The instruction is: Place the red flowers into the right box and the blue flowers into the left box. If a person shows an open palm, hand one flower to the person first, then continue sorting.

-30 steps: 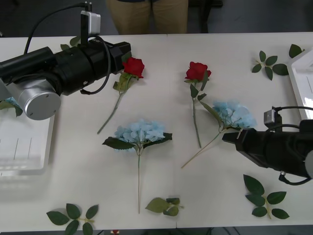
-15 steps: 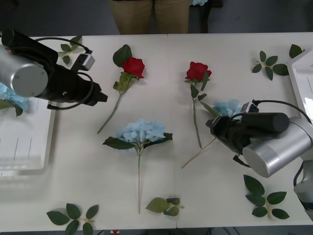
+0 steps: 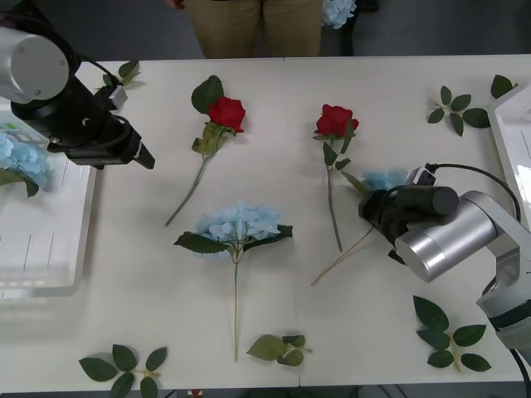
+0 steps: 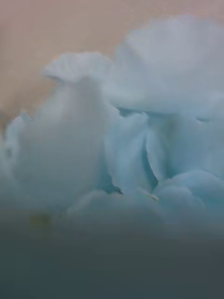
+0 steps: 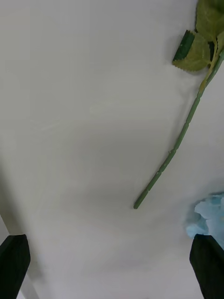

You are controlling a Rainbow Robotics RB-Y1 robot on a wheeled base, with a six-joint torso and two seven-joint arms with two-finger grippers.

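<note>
Two red flowers (image 3: 226, 112) (image 3: 335, 121) lie on the white table, stems toward me. One of the blue flowers (image 3: 239, 222) lies mid-table; another (image 3: 384, 180) is half covered by my right gripper (image 3: 375, 209), and its petals (image 4: 126, 140) press close in the right wrist view. A third blue flower (image 3: 17, 162) rests in the left box (image 3: 41, 278). My left gripper (image 3: 139, 154) hangs open and empty beside that box, left of a rose stem (image 5: 170, 159). The right box (image 3: 508, 137) shows at the right edge. The person (image 3: 249, 25) stands behind the table.
Loose green leaf sprigs lie at the back right (image 3: 455, 109), front right (image 3: 448, 336), front middle (image 3: 280, 348) and front left (image 3: 123, 365). Another blue bloom (image 3: 337, 10) shows at the top edge by the person. Bare table lies between the flowers.
My left arm has swung left, away from the left rose and toward the left box. My right arm has pushed forward and now covers part of the right blue flower.
</note>
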